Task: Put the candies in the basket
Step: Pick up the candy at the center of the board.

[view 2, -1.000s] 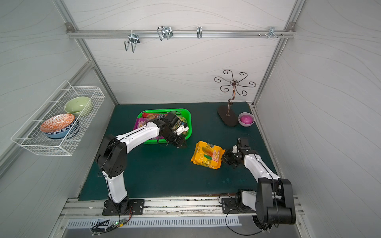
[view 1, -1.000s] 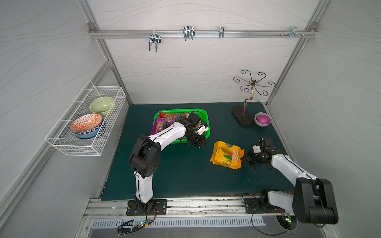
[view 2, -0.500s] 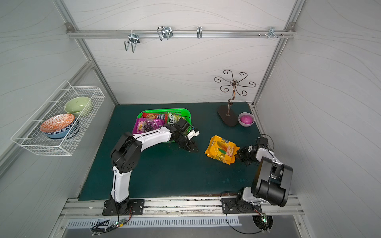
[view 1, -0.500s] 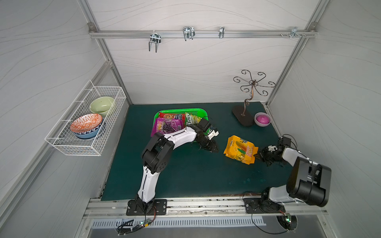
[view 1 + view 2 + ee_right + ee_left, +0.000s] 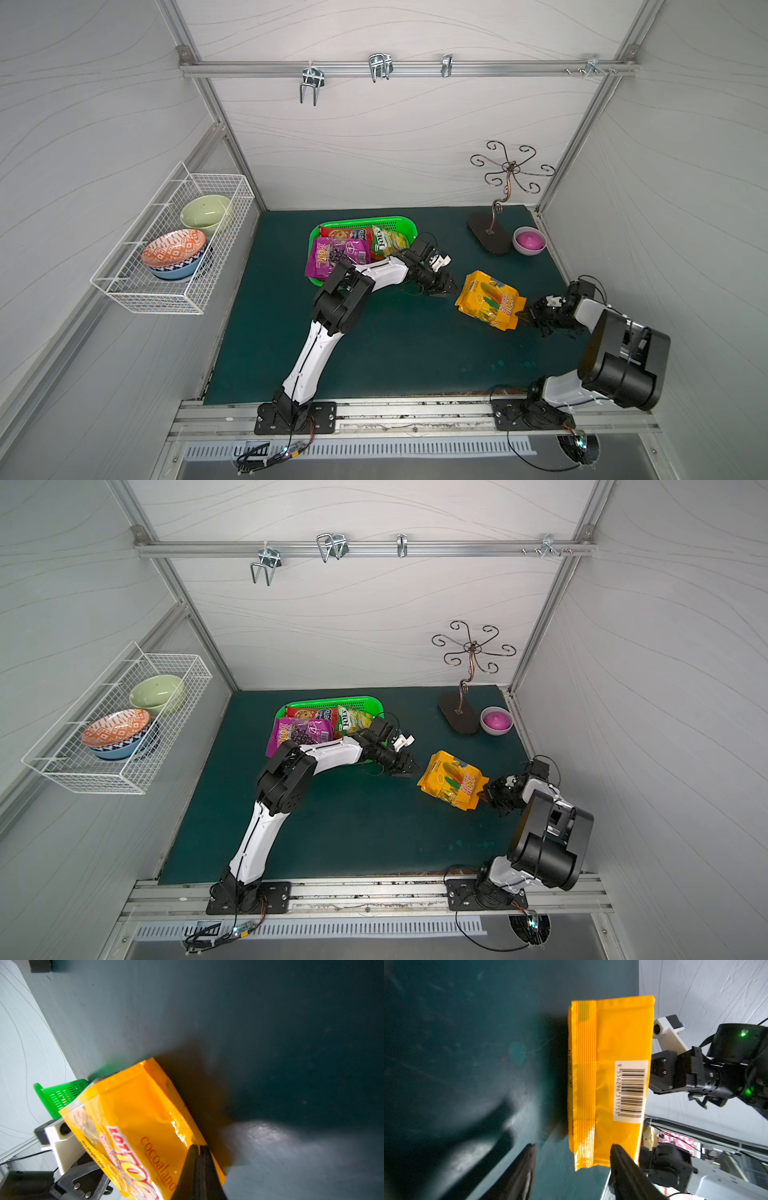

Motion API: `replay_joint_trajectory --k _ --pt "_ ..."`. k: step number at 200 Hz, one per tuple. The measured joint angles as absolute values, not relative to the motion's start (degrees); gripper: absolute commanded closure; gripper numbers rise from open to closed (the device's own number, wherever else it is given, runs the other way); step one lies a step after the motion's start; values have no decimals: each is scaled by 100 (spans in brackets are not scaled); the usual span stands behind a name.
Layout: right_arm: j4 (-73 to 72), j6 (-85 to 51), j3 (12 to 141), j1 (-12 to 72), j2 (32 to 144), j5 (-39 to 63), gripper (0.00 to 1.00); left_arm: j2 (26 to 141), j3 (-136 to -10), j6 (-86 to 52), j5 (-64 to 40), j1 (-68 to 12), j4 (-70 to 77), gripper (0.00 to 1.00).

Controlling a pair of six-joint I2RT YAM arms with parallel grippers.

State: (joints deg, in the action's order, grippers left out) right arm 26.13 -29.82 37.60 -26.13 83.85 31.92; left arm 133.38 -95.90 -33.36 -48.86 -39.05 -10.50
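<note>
White panels with a faint wavy grain wall in a matte, dark teal counter (image 5: 374,353). On its far side sits the bright green plastic basket (image 5: 365,220), rectangular, with slotted walls and a rounded rim. 3 glossy flat bags lie in it: a red bag (image 5: 345,233) at the back, a green-yellow bag (image 5: 388,243) beside it, and a purple bag (image 5: 336,257) with grapes that laps over the rim.

The yellow-orange bag (image 5: 488,299), a shiny crinkled film pouch with a ribbed seam and a white barcode label on its back, lies outside the basket, well apart from it, tilted above its own shadow. The right end effector (image 5: 198,1147) is pinched tight on 1 edge of this bag, its 2 black fingers pressed together over the film. The left end effector (image 5: 446,289) is just beside the bag's opposite end, between bag and basket, its jaws partly spread and gripping nothing. In the left wrist view, the bag's end shows between its fingertips (image 5: 532,1147).
</note>
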Motion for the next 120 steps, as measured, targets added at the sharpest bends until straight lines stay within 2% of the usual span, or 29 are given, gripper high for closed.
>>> replay_joint_trajectory --k 78,120 --pt "2613 -2888 3760 -2628 8385 3264 100 13638 -9815 -4171 -5454 -3966 -301 52" --pt "2613 -2886 3760 -2628 8385 3269 100 13708 -9898 -4270 -5483 -3997 -274 51"
